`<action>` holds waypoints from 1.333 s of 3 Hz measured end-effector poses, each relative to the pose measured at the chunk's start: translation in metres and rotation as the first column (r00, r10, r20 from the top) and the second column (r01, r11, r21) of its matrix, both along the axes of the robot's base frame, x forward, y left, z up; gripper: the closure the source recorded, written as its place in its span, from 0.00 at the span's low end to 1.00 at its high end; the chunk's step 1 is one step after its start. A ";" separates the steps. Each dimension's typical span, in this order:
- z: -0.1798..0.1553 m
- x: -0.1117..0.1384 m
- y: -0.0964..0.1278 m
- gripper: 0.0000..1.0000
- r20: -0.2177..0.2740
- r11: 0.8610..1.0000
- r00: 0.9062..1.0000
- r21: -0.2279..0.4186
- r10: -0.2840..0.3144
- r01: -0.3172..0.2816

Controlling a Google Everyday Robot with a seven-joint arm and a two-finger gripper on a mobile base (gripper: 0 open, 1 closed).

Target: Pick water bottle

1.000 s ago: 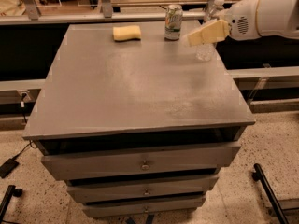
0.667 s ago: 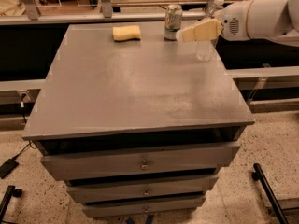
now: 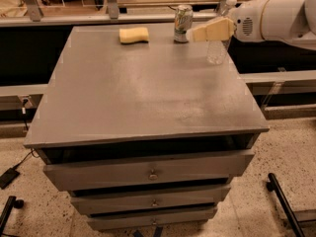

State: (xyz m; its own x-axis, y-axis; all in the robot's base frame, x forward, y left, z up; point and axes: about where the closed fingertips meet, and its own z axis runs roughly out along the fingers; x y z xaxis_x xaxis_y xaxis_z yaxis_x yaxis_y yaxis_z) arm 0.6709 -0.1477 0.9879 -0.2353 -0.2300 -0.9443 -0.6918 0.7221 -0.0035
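Note:
The water bottle [image 3: 217, 51] is a clear plastic bottle standing upright near the far right edge of the grey cabinet top [image 3: 148, 88]. Its white cap [image 3: 228, 2] shows above my arm. My gripper [image 3: 193, 34], cream-coloured on a white arm [image 3: 276, 19], reaches in from the right and crosses in front of the bottle's middle, hiding its label. The gripper's tip points left and ends just right of a green-and-silver drink can [image 3: 183, 17]. I cannot see whether the gripper touches the bottle.
A yellow sponge [image 3: 134, 34] lies at the far middle of the top. The cabinet has three drawers [image 3: 150, 174] below its front edge. A rail [image 3: 98, 19] runs behind the cabinet. Black legs of equipment [image 3: 284, 201] stand on the floor at the lower right.
My gripper and arm have moved left across the bottle, toward the can. The bottle, can and sponge have not moved.

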 end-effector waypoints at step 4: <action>0.021 0.043 -0.036 0.00 0.112 0.998 0.991 0.015 -0.066 0.065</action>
State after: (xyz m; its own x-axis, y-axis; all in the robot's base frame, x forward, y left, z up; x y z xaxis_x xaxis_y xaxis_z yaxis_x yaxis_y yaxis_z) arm 0.7134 -0.1838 1.0085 -0.1418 -0.2063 -0.9682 -0.6385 0.7664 -0.0698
